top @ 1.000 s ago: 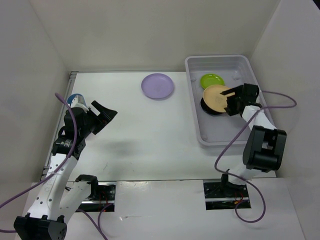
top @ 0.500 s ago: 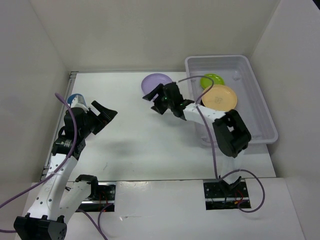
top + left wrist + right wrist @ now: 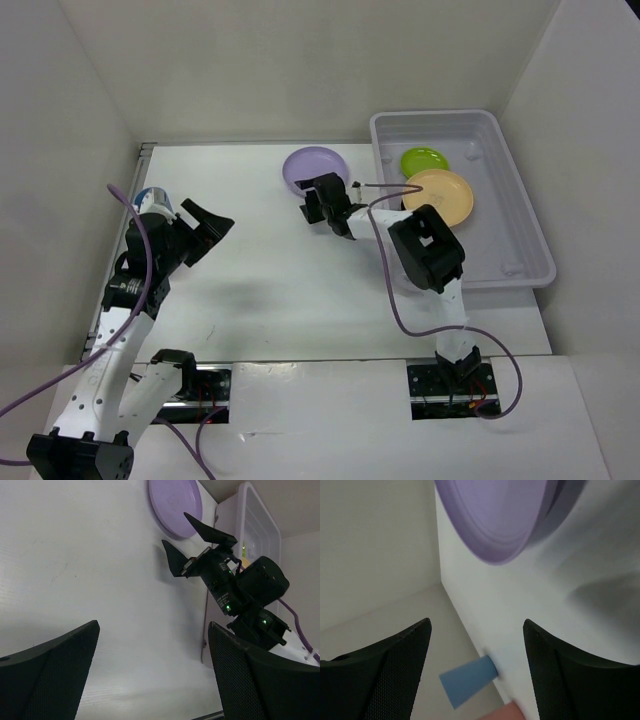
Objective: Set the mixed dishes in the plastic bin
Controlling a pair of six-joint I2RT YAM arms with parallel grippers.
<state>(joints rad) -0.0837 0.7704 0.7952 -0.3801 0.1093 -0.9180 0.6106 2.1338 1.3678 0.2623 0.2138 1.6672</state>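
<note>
At the table's far right, the translucent pale-lavender bin (image 3: 495, 250) runs lengthwise near-to-far, holding a pale orange plate (image 3: 440, 195) and a lime green plate (image 3: 424, 159). Just left, a round lavender plate (image 3: 312, 165) lies flat. Beside it the right gripper (image 3: 315, 198) is spread and empty, as is the left gripper (image 3: 210, 212).

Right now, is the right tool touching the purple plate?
Apart. The right wrist view shows a strip of bare table between the open right tool and the rim of the purple plate ahead of it.
</note>
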